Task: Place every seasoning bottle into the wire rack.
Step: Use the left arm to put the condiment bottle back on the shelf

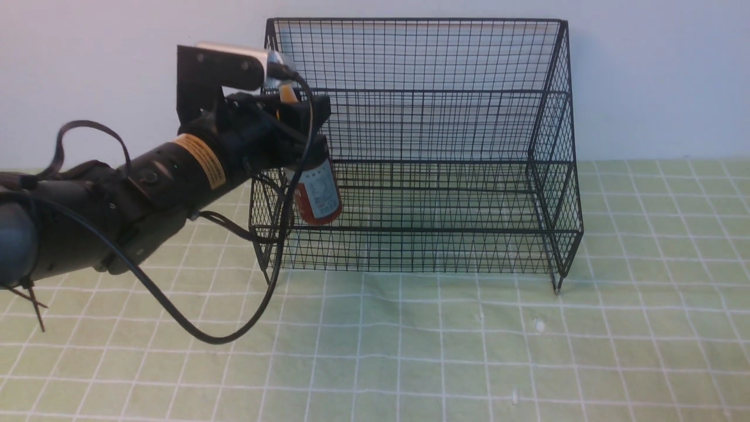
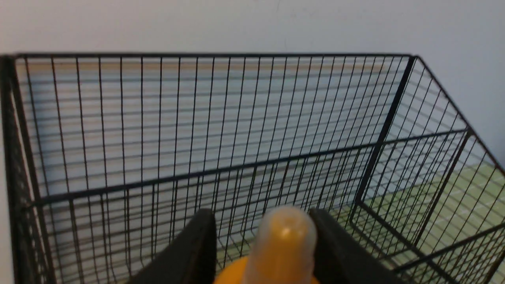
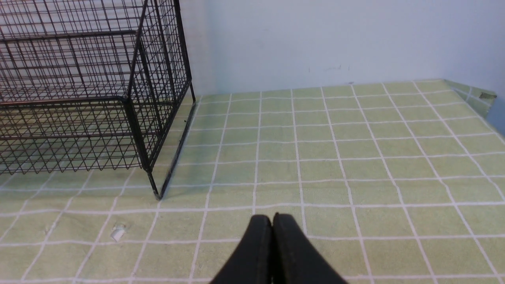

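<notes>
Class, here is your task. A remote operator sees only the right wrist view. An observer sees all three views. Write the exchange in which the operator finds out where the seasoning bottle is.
Operator: I see one end of the wire rack and no bottle. Where is it?
Observer: The left gripper is shut on the seasoning bottle, gripping it near the top.
Operator: How close is it to the rack?
Observer: In the front view it hangs slightly tilted at the rack's left end, low over the lower tier. I cannot tell whether its base touches the wire.
</notes>
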`<state>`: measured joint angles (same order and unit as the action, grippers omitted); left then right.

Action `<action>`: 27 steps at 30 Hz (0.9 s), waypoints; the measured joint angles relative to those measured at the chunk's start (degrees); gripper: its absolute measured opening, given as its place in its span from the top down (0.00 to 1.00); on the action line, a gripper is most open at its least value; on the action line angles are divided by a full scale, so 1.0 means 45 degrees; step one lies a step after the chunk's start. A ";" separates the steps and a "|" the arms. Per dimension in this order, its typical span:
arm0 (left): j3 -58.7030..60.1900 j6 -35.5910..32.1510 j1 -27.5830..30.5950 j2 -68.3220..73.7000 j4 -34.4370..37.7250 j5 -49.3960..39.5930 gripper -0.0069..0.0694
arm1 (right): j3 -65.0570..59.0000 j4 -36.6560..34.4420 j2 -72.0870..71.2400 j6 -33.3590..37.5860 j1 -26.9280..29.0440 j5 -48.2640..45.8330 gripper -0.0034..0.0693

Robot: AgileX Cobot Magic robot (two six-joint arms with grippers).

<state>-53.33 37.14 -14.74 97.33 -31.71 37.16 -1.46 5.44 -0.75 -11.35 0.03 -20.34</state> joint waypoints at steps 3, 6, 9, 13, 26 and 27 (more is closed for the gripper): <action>0.0000 -0.0014 0.0000 0.0460 -0.0004 -0.0217 0.56 | 0.0000 0.0000 0.0000 0.0000 0.0000 0.0000 0.97; 0.0000 -0.0026 0.0000 0.0805 -0.0004 -0.0252 0.56 | 0.0000 0.0000 0.0000 0.0000 0.0000 0.0000 0.97; 0.0000 -0.0024 0.0000 0.0975 -0.0029 -0.0252 0.56 | 0.0000 0.0000 0.0000 0.0000 0.0000 0.0000 0.97; -0.0005 -0.0024 0.0000 0.1008 -0.0428 -0.0341 0.50 | 0.0000 0.0000 0.0000 0.0000 0.0000 0.0000 0.97; -0.0043 0.0028 0.0000 -0.1839 -0.2233 -0.3504 0.37 | 0.0000 0.0000 0.0000 0.0000 0.0000 0.0000 0.97; -0.0043 0.0028 0.0000 -0.2472 -0.2535 -0.4343 0.40 | 0.0000 0.0000 0.0000 0.0000 0.0000 0.0000 0.97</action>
<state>-53.52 37.27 -14.74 86.20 -43.12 17.62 -1.46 5.44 -0.75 -11.35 0.03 -20.34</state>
